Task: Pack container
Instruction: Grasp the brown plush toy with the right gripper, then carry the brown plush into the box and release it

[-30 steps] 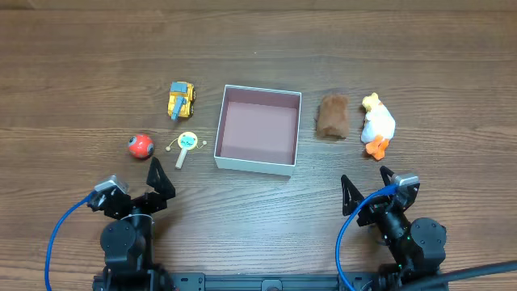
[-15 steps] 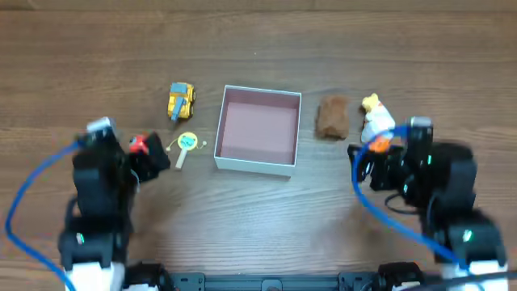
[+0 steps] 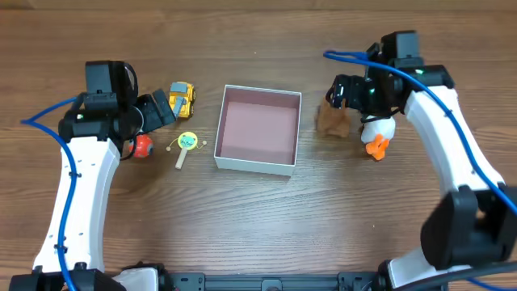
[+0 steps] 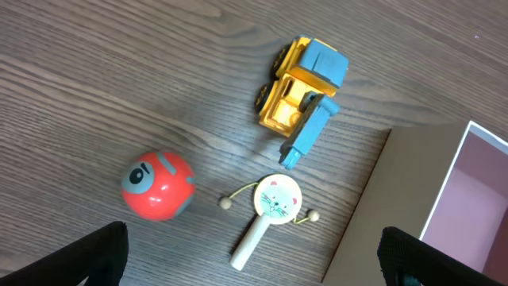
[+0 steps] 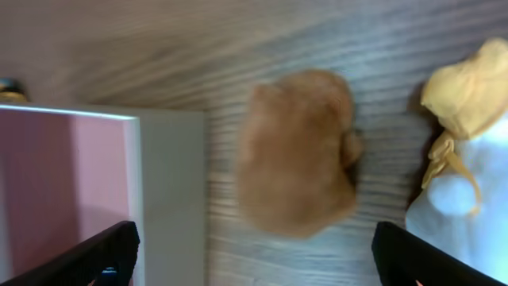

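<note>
Dark wood-grain table (image 3: 258,226) carries everything; both arms reach out over the toys, and both sets of fingers stand spread wide with nothing between them. I judge the main risk to be on the right: the right gripper (image 3: 343,90) hovers above the brown plush (image 5: 298,151), which lies just beside the right wall of the container (image 3: 252,164) and near the white duck (image 3: 376,128); a careless descent could shove that thin wall or snag the duck as well. On the left, the left gripper (image 3: 156,113) hangs over the yellow truck (image 4: 302,95), the red ball (image 4: 157,184) and the small rattle (image 4: 266,210); the ball would likely roll away if nudged. The container sits mid-table between the two groups; it is square, shallow, white outside, dusty pink inside, and empty.
</note>
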Robot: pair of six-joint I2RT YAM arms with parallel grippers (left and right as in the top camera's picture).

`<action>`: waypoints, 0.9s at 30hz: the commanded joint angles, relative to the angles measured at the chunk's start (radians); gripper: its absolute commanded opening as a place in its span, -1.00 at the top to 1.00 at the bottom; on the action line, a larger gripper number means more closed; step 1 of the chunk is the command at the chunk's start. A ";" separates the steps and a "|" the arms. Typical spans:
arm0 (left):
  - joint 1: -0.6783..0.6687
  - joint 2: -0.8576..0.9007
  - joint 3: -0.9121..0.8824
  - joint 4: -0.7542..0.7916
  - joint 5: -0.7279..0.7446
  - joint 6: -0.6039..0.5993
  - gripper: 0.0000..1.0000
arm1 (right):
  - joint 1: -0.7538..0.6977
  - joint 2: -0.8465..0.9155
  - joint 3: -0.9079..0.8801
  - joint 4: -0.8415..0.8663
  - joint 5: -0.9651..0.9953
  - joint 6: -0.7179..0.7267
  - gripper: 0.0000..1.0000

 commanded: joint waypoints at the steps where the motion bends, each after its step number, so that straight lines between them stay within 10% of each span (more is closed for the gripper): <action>1: 0.005 0.019 0.026 0.001 0.018 0.023 -1.00 | 0.009 0.107 0.031 0.014 0.057 0.015 -0.92; 7: 0.005 0.019 0.026 0.001 0.018 0.023 -1.00 | 0.047 0.243 0.030 0.032 0.064 0.015 -0.79; 15: 0.005 0.019 0.026 0.001 0.018 0.023 -1.00 | 0.060 0.247 0.038 0.011 0.123 0.024 0.60; 21: 0.005 0.019 0.026 0.001 0.018 0.023 -1.00 | 0.137 -0.002 0.296 -0.220 0.143 0.187 0.76; 27: 0.005 0.019 0.026 0.001 0.018 0.023 -1.00 | 0.472 -0.059 0.278 -0.091 0.222 0.449 0.68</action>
